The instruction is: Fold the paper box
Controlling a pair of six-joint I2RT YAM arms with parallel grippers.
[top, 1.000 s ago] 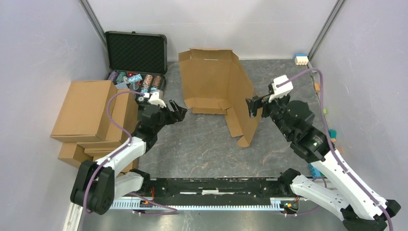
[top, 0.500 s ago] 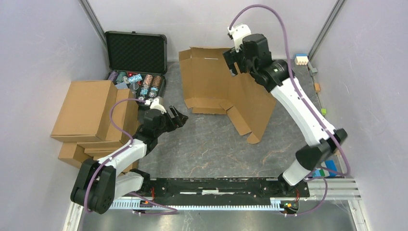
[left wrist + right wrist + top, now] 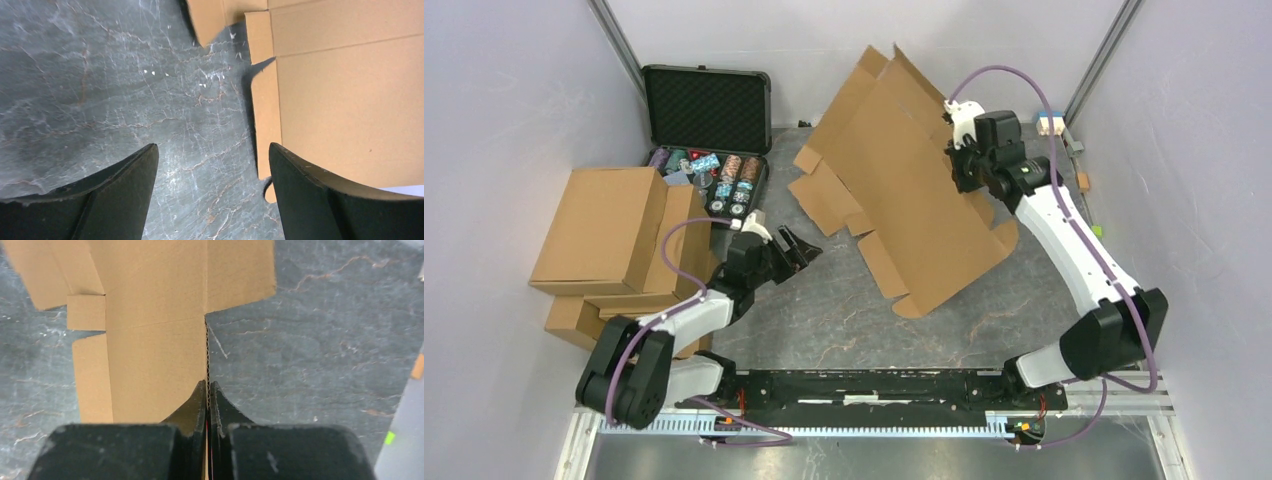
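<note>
A: Where is the paper box (image 3: 914,190) right now?

B: It is an unfolded brown sheet, tipped up steeply over the middle and back of the table (image 3: 824,320). Its lowest corner seems to rest on the table surface, and its upper flaps reach toward the back wall. The right gripper (image 3: 207,390) has its fingers pressed together on the sheet's right edge. The wrist view shows the corrugated rim caught between them.

A: So only one thin pinch holds it up. What could fail?

B: The grip is the likeliest trouble. The hold is narrow and sits right at the rim, while a broad sheet hangs away from it. If the sheet swings or twists it could work loose and flop flat, perhaps toward the black case (image 3: 707,105) at the back left.

A: And the corner on the table?

B: If the arm pulls while that corner drags, the sheet may buckle away from its creases. The upper flaps could also catch the wall.

A: Can the other arm help?

B: Not from where it is. The left gripper (image 3: 799,245) is low over the table with its fingers spread wide and nothing between them. It is near the sheet's left flaps but apart from them, so it gives no support.
</note>
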